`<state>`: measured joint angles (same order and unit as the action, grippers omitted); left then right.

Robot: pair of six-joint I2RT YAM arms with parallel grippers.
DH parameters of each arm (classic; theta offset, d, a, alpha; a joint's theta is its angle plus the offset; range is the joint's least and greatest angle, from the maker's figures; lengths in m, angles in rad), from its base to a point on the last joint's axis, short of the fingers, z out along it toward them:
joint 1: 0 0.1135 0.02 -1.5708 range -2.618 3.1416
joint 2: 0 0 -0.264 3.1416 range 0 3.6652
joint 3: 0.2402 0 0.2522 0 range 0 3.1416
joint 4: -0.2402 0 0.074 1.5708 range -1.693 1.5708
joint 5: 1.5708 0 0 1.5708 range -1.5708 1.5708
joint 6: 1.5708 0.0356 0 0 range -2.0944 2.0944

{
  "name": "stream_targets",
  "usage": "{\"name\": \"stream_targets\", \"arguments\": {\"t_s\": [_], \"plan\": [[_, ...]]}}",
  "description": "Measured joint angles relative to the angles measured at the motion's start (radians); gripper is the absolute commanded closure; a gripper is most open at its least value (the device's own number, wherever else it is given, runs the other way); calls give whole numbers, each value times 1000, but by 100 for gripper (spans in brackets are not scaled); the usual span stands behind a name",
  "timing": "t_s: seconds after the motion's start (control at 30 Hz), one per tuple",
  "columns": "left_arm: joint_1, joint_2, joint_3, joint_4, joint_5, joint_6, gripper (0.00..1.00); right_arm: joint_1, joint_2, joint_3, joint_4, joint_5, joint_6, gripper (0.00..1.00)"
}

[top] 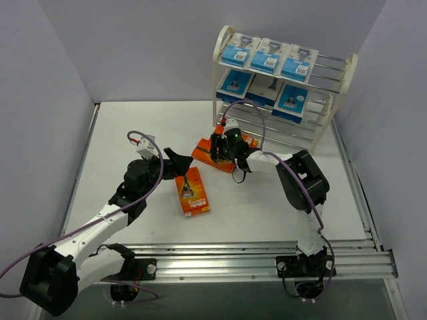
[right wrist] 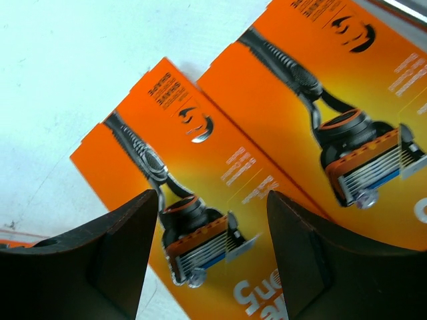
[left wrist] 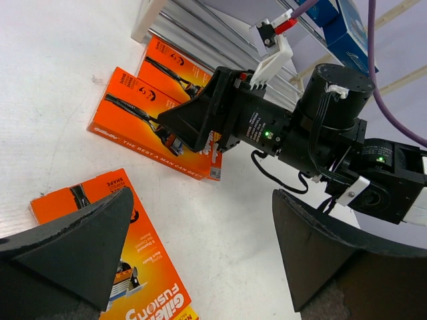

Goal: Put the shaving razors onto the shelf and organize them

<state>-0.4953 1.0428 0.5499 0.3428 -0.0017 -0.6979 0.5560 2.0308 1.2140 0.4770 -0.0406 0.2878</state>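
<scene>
Six blue blister packs (top: 265, 59) are held on the shelf (top: 349, 73). Before the shelf, one orange box (top: 192, 193) is overhung by the widely spread left gripper (left wrist: 200, 200). Two further orange boxes (right wrist: 220, 153) are overhung by the right gripper (right wrist: 212, 200), parted and empty.

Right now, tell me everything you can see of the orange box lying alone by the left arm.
The lone orange box is a flat, cardboard-looking carton printed with a razor and Gillette Fusion lettering. It lies face up on the white table, apart from the other two boxes. The open left end effector hovers over its far end; contact unclear.
</scene>
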Motion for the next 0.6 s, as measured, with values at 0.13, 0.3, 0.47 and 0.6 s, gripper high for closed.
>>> {"name": "stream_targets", "arguments": {"t_s": [0.13,0.3,0.47,0.6], "plan": [[0,-17,-9,0,10,-6,6,36,-16,-25,3,2,18,38],[0,-39,-19,-7,12,-16,6,122,-25,-45,19,8,51,38],[0,-69,-23,-21,11,-24,6,178,-30,-71,61,0,91,38],[0,-97,-28,-31,11,-27,6,187,-30,-74,73,-23,118,38]]}}
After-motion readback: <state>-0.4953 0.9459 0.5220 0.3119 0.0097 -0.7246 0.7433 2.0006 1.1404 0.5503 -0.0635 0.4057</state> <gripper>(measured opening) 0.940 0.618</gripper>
